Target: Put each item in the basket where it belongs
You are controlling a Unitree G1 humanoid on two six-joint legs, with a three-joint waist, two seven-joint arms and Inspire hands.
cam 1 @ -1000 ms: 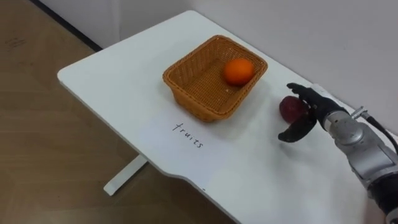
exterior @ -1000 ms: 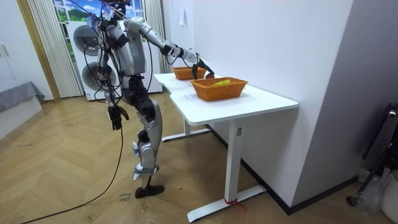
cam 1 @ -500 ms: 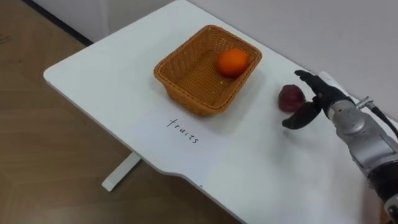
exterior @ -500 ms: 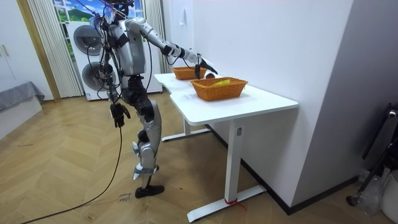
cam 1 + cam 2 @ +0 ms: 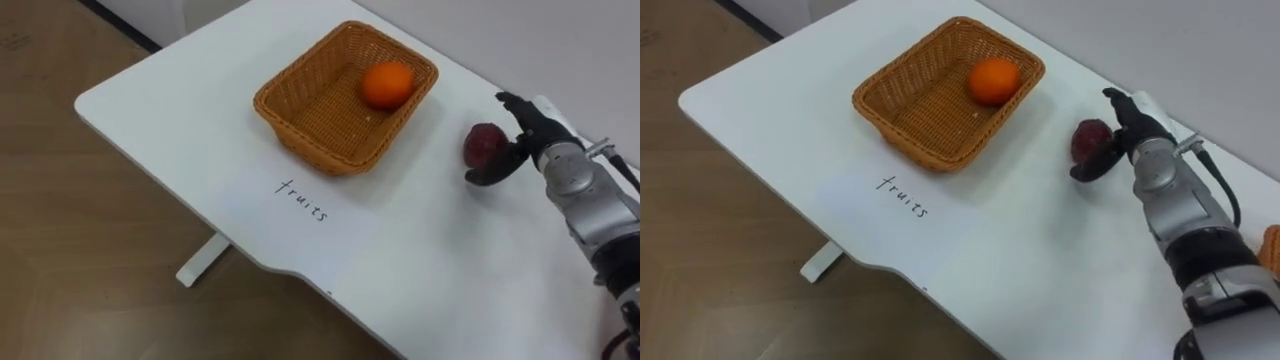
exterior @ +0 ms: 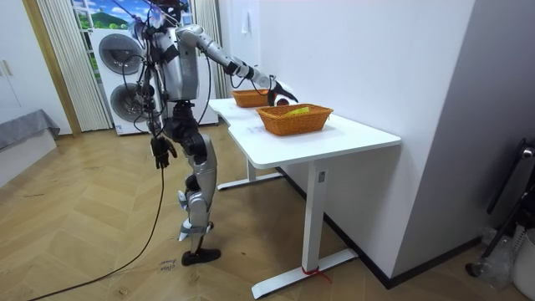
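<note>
White tabletop [image 5: 190, 140], dark red fruit [image 5: 484, 143] beside open right hand [image 5: 527, 138].

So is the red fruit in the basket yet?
No, the red fruit lies on the table to the right of the basket, with the right hand open beside it.

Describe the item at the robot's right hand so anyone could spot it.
On the white table, look right of the wicker basket. A dark red fruit is there with the right hand open beside it. Unlike the orange in the basket, it is dark and outside the basket.
</note>
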